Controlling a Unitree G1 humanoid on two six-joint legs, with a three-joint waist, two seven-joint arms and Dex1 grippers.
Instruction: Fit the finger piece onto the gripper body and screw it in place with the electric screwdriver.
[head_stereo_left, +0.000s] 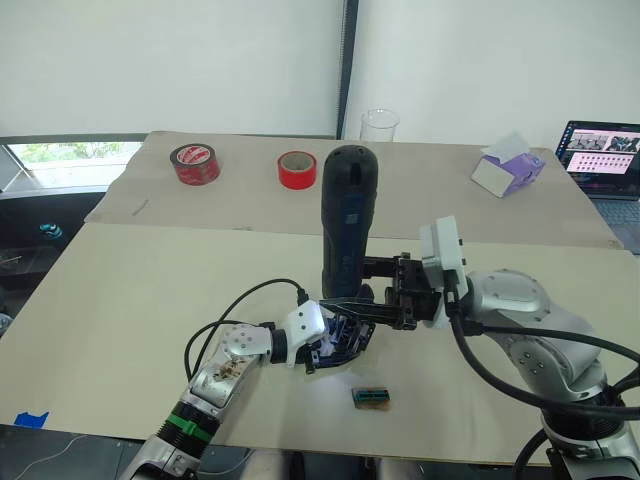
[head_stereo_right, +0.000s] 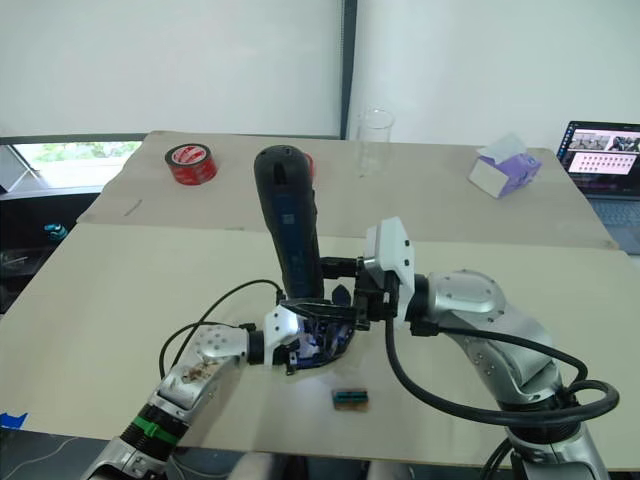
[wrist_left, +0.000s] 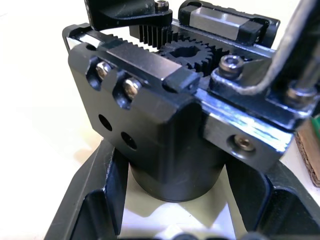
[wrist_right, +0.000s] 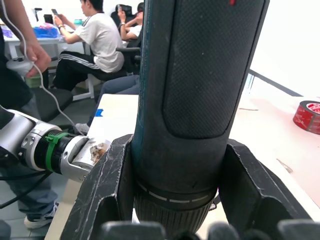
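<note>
My left gripper (head_stereo_left: 338, 338) is shut on the gripper body (wrist_left: 165, 125), a black block with gears and toothed racks, and holds it on the table (head_stereo_left: 120, 300). A black piece with a screw head, apparently the finger piece (wrist_left: 131, 14), sits on the body's far rack. The electric screwdriver (head_stereo_left: 345, 220) stands upright over the body, tip down. My right gripper (head_stereo_left: 352, 287) is shut around its lower barrel, with one finger on each side. Its thin metal bit (wrist_left: 295, 55) reaches down to the body.
A small green-and-brown block (head_stereo_left: 371, 396) lies near the front edge, right of the body. Two red tape rolls (head_stereo_left: 195, 163) (head_stereo_left: 297, 169), a clear cup (head_stereo_left: 379, 125), a tissue box (head_stereo_left: 508, 168) and a laptop (head_stereo_left: 603, 160) sit at the back. People (wrist_right: 100, 40) sit beyond the table.
</note>
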